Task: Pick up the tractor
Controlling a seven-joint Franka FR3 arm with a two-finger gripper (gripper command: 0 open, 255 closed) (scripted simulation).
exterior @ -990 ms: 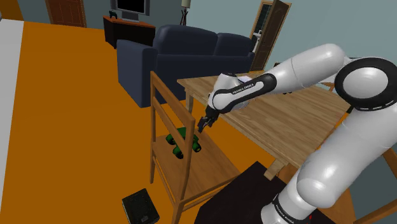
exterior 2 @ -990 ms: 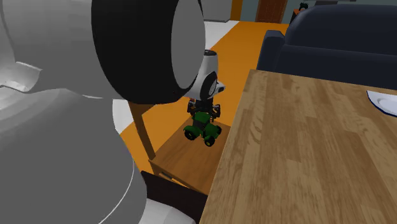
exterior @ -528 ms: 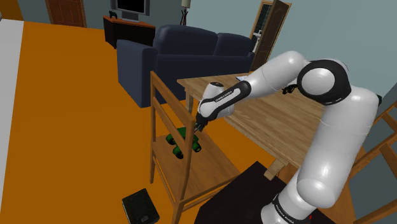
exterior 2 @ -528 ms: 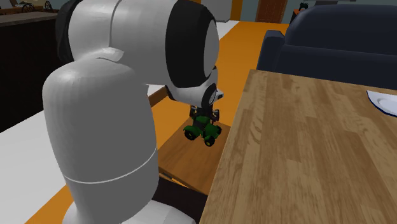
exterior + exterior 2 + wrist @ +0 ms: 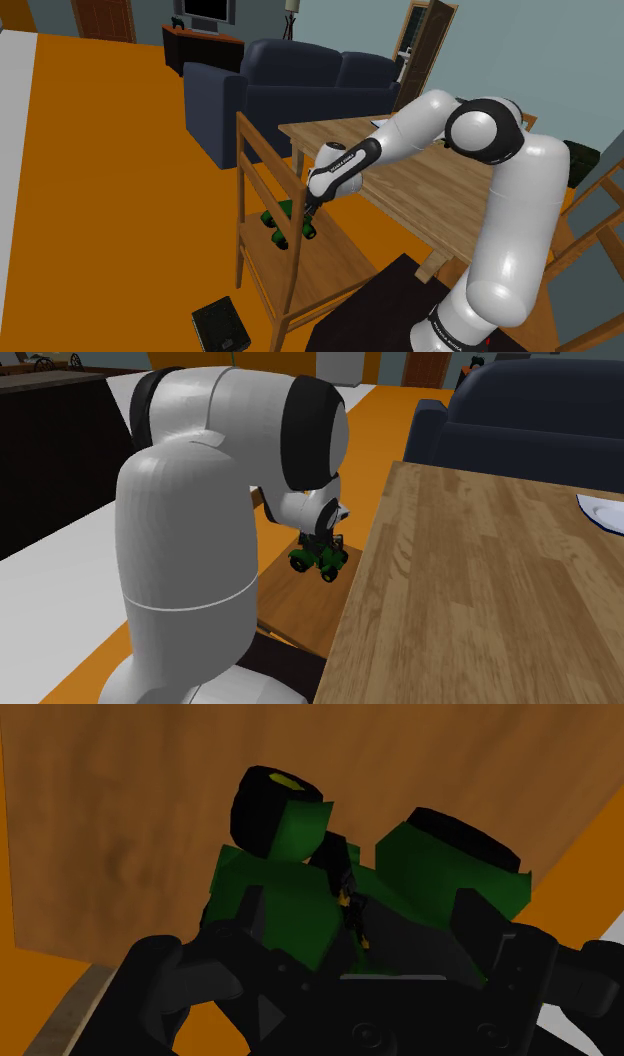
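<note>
The hand [image 5: 365,919] hangs low over the green tractor [image 5: 290,894], black fingers spread to either side of its body; I can't tell whether they touch it. The tractor stands directly under the hand on the wooden chair seat [image 5: 120,824], with the table [image 5: 480,582] just beside.

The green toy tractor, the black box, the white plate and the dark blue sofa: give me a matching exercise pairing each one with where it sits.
Things:
1. green toy tractor
2. flat black box
3. white plate
4. dark blue sofa

Places:
A. on the orange floor, by the legs of the wooden chair
B. on the light wooden table
C. beyond the table's far end
D. on the chair's seat

Pairs: 1-D, 2-A, 3-B, 4-C
</note>
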